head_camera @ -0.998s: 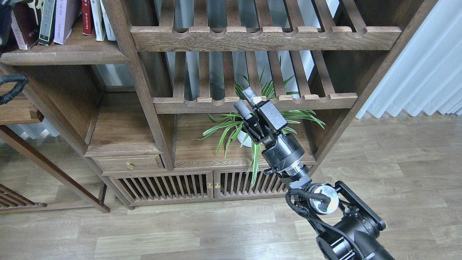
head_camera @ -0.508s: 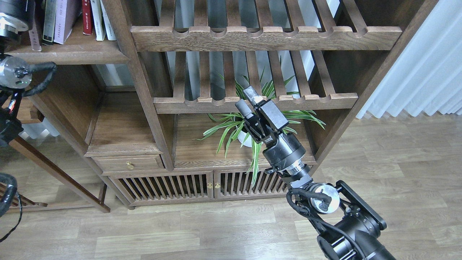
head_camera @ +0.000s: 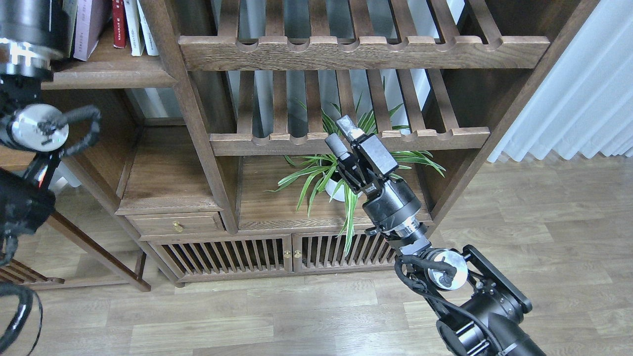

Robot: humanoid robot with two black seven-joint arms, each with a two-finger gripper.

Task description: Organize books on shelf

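The shelf [head_camera: 113, 74] is the dark plank at the top left. On it the pale lavender book [head_camera: 89, 24] leans right, with a sliver of the black-bordered book [head_camera: 72, 15] beside it. The maroon book is hidden behind my left arm, whose wrist [head_camera: 29, 22] rises in front of the shelf's left end. The left gripper is past the top edge, out of view. My right gripper [head_camera: 341, 136] is open and empty, in front of the lower slatted rack, far from the books.
Slim red [head_camera: 117, 22] and white-spined volumes [head_camera: 134, 24] stand right of the lavender book. Slatted racks [head_camera: 361, 52] fill the middle bay. A potted plant [head_camera: 336, 173] sits behind the right gripper. Below are a drawer [head_camera: 173, 225] and slatted cabinet doors [head_camera: 222, 254].
My left arm has risen and moved right in front of the shelf's left end, covering the maroon book. The right gripper has drifted slightly right.
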